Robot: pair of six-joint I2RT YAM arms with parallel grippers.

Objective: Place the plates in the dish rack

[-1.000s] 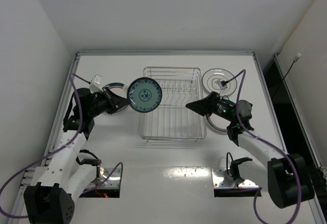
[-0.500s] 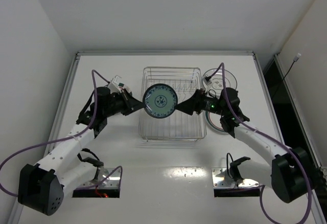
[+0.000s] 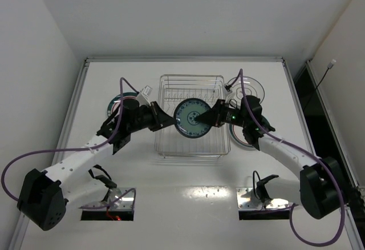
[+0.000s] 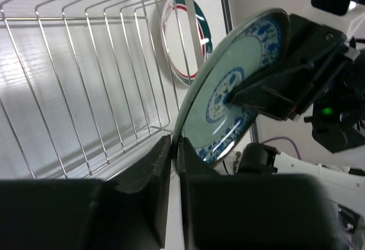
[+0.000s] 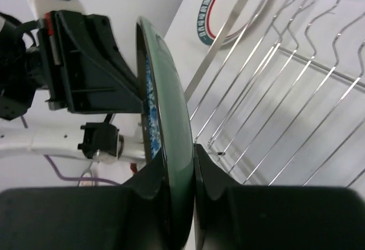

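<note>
on the far left of the white table [image 3: 188,176], 1 white plate with a green-red rim band [image 3: 113,104] lies flat, partly hidden under the left arm. the left gripper [image 3: 171,125] reaches in over the left side of the dish rack [image 3: 190,76]; its jaws are pinched narrow on the left edge of the teal-blue plate [image 3: 193,117], and the left wrist view shows both fingers tight against the rim.

the teal-blue plate is tilted over the middle of the rack's grid floor, held between the 2 grippers, its patterned face turned up toward the top camera. whether its lower edge touches the wires i cannot tell. the row of upright tines sits behind it, toward the far side of the rack.

the right gripper [image 3: 212,119] meets the plate from the other side, its jaws closed narrow on the right edge; in the right wrist view the dark green rim runs straight down between the 2 fingers.

right of the rack, a second banded plate [image 3: 238,137] lies flat beneath the right arm, and the white plate with a grey motif [image 3: 256,87] lies just beyond it near the far right corner, a purple cable crossing over it.
</note>
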